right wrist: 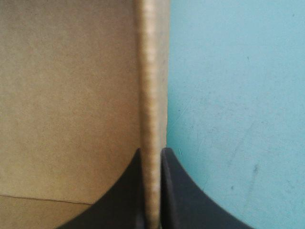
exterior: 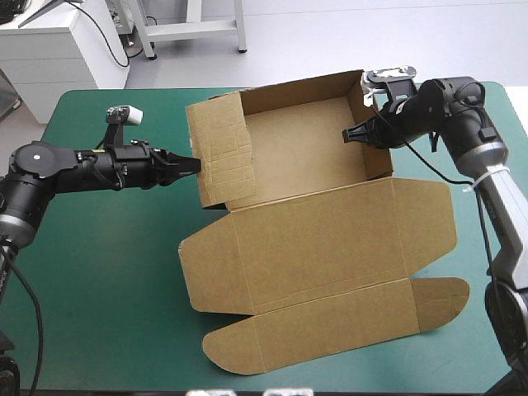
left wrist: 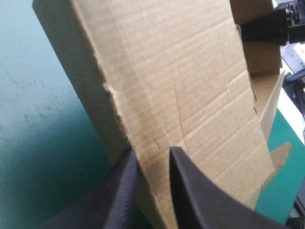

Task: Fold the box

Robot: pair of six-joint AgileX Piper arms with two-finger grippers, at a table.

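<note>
Walls of the box [exterior: 318, 239] are upright, one at the open left jaws, one pinched in the right jaws; tucking seems needed next.

The box [exterior: 313, 239] lies between the left claw [exterior: 196, 165] and right claw [exterior: 348, 134].

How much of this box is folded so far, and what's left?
Done: the box has its back and side walls raised into a tray. In hand: the left gripper is open at the left wall, the right gripper pinches the right wall. Left: the lid lies flat, flaps unfolded.
</note>
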